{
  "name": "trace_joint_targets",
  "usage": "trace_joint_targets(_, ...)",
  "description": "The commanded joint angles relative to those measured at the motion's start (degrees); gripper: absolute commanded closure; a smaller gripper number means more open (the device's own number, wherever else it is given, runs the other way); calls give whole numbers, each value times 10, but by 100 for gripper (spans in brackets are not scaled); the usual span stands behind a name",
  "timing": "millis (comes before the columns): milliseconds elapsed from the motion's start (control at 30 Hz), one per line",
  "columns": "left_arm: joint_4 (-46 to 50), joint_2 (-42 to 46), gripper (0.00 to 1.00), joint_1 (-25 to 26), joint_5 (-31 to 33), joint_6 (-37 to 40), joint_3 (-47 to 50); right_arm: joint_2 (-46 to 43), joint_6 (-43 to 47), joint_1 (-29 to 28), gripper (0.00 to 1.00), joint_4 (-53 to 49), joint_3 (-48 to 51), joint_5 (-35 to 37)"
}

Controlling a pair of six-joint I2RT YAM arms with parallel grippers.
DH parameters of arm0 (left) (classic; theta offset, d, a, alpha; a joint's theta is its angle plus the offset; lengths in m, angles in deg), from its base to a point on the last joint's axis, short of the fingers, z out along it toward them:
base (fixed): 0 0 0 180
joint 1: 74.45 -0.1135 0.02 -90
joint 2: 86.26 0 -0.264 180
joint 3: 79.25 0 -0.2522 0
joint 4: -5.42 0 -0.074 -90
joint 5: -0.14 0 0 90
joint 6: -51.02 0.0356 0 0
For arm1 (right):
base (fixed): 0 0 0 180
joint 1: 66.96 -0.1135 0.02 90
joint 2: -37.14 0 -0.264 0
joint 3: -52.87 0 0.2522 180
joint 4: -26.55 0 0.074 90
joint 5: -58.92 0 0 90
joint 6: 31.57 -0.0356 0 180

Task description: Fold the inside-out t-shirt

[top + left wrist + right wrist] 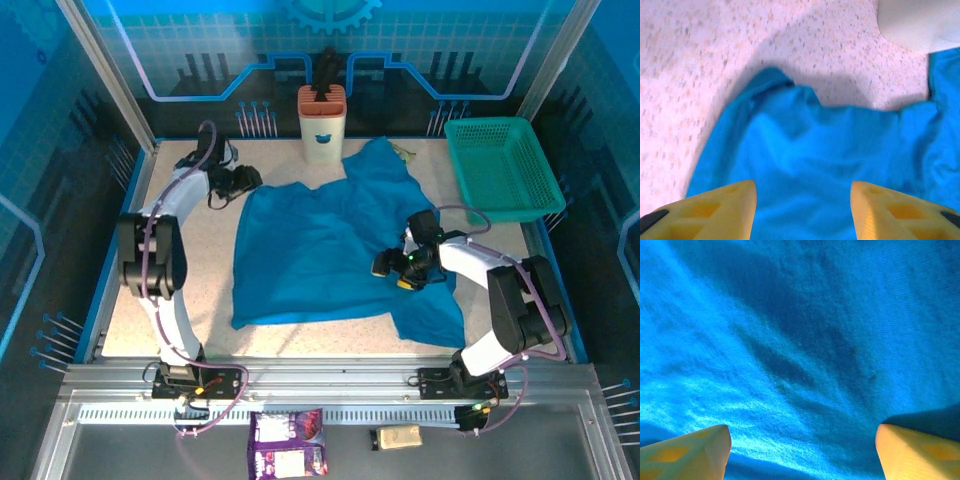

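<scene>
You have the worktop [215, 225] carrying the t-shirt [320, 250], spread rumpled across its middle, with your left fingers [725, 205] wide apart and empty above the shirt's far-left edge and your right fingers [695, 450] wide apart and empty over its right side.

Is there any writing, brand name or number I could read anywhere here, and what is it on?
No text here can be read.
On the purple packet at the near ledge: there is print, but it is too small and blurred to read.
On the white canister: a small dark mark, no legible letters.
On the blue t-shirt: plain, no print.
On the back wall: a gear graphic, no words.
</scene>
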Motion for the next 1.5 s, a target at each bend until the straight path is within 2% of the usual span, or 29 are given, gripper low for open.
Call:
trace_joint_targets(0, 74, -73, 48, -4, 9, 81, -85, -18, -1, -6, 23, -60, 3, 28)
trace_joint_targets(200, 142, -184, 54, -2, -36, 172, -241, -42, 7, -7, 23, -97, -26, 36)
trace_joint_targets(367, 194, -241, 46, 14, -87, 232, -331, -54, 5, -8, 23, -110, -45, 34)
trace_joint_targets(500, 222, -274, 44, 35, -64, 266, -363, -61, 1, -9, 23, -113, -49, 34)
trace_joint_targets(633, 210, -287, 46, 40, -54, 262, -362, -67, -3, -12, 23, -113, -50, 32)
trace_joint_targets(733, 200, -287, 58, 43, -30, 259, -360, -73, -3, -14, 23, -117, -50, 34)
trace_joint_targets(900, 119, -221, 91, 44, -29, 241, -286, -90, -8, -17, 24, -118, -46, 40)
trace_joint_targets(967, 92, -189, 99, 45, -36, 233, -254, -95, -8, -17, 24, -118, -43, 41)
trace_joint_targets(1000, 83, -171, 100, 47, -40, 231, -239, -97, -9, -16, 24, -118, -41, 41)
trace_joint_targets(1267, 15, -18, 100, 89, -26, 230, -35, -103, -8, -17, 24, -110, -33, 37)
trace_joint_targets(1333, 14, -2, 100, 95, 5, 223, -13, -101, -7, -17, 24, -109, -33, 34)
trace_joint_targets(1400, 34, -16, 78, 92, 57, 206, -32, -100, -6, -16, 24, -108, -34, 32)
trace_joint_targets(1467, 67, -50, 68, 85, 79, 202, -80, -100, -3, -17, 24, -110, -37, 31)
